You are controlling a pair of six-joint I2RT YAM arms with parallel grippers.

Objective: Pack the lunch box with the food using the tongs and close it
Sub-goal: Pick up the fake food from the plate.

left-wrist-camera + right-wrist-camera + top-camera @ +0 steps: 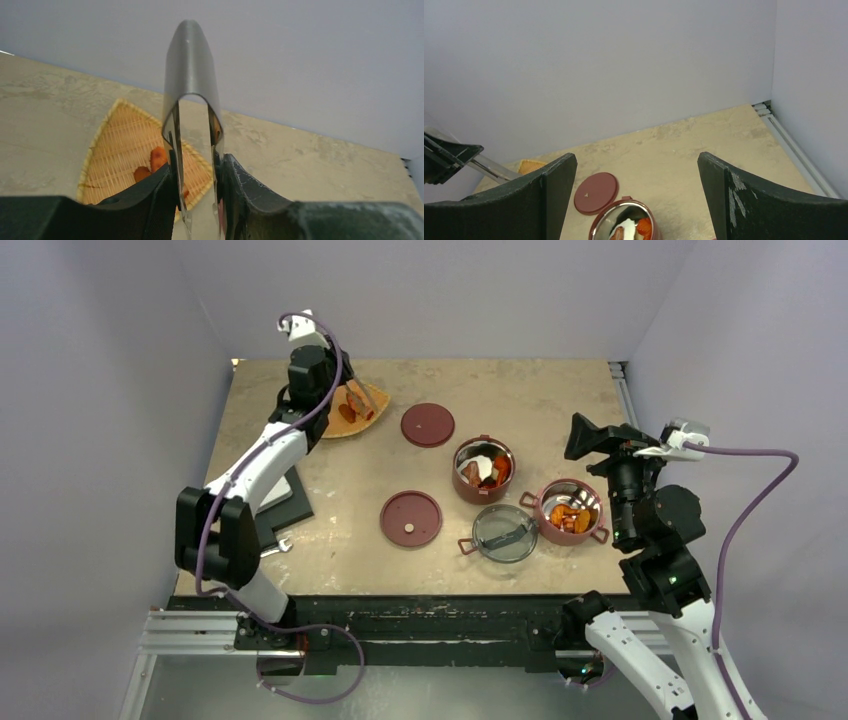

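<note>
Low in the centre of the top view, the smoky top lid (pixel 505 532) lies on the bench (pixel 560 390) beside the lunch box's two open bowls. The near bowl (pixel 570 510) holds orange food and the farther bowl (pixel 484 468) holds mixed pieces. Both disc lids (pixel 411 517) are off. At right, the right gripper (pixel 636 167) hangs with its jaws wide and empty. In the upper left, the left gripper (pixel 197 175) has its jaws pinched on the tongs (pixel 192 100) above the orange tray (pixel 115 145), where a few orange pieces (pixel 157 159) lie. Packing looks nearly done; closing has not begun.

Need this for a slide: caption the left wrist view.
Left gripper holds metal tongs over a woven fan-shaped tray with orange food pieces.
</note>
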